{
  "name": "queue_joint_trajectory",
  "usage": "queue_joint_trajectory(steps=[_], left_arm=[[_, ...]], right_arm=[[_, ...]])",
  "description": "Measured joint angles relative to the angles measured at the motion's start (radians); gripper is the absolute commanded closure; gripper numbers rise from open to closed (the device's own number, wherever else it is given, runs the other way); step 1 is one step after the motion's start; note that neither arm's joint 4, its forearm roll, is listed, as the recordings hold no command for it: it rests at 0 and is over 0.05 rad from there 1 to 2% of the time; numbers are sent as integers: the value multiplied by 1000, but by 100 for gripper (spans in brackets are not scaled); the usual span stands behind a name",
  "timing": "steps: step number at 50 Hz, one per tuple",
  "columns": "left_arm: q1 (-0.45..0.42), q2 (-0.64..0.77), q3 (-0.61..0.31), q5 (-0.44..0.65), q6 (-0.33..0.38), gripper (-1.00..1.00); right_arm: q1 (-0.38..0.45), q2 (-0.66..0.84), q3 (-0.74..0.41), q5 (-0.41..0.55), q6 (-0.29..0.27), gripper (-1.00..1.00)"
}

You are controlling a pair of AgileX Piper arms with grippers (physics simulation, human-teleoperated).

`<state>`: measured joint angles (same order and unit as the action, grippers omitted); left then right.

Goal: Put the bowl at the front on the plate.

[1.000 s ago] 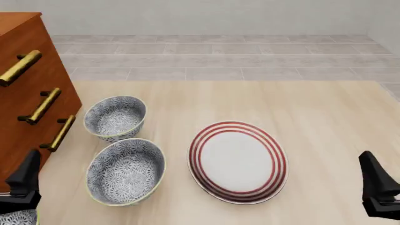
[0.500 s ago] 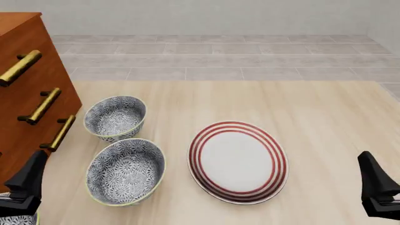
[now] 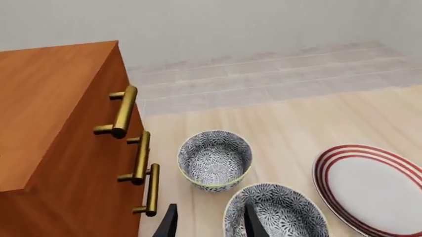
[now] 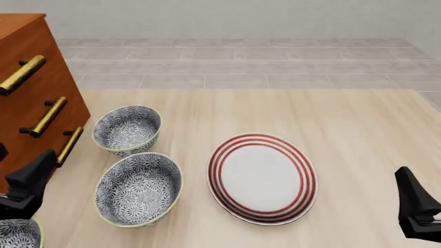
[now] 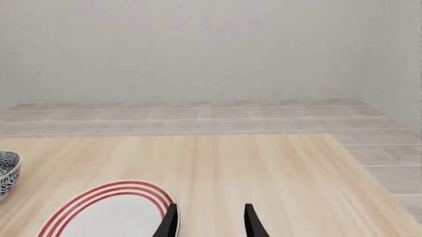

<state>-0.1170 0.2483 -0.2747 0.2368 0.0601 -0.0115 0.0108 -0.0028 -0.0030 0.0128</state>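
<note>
blue-patterned bowl (image 4: 18,233) at counter (image 4: 344,129) front-left corner, just under left end effector (image 3: 209,222), fingers spread, empty. plate (image 4: 262,178) mid-counter, bare. right end effector (image 5: 209,221) spread, empty, near plate edge.

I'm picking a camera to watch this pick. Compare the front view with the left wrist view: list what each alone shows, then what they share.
Front view only: the bowl at the front in the bottom-left corner, cut by the frame; the whole plate; the right hand.

Left wrist view only: the cabinet's top face.

Both: the left hand, the middle bowl, the far bowl, the cabinet's brass handles, and the wooden table.
</note>
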Motion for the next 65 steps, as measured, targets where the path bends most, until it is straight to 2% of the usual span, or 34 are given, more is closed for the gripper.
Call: queue_joint_trajectory(steps=[13,29,52,65], left_arm=[[36,13,-84,215,-4,-100],[58,-24,-91,393,-30,-100],[57,-29,-6,465,-73,-100],[95,-32,29,483,-70,-100]], right_arm=[[-1,-3,0,3,-1,-100],[-2,-8,-3,8,7,-100],[-4,-7,-3,11,18,-100],[-4,-5,-3,12,22,-100]])
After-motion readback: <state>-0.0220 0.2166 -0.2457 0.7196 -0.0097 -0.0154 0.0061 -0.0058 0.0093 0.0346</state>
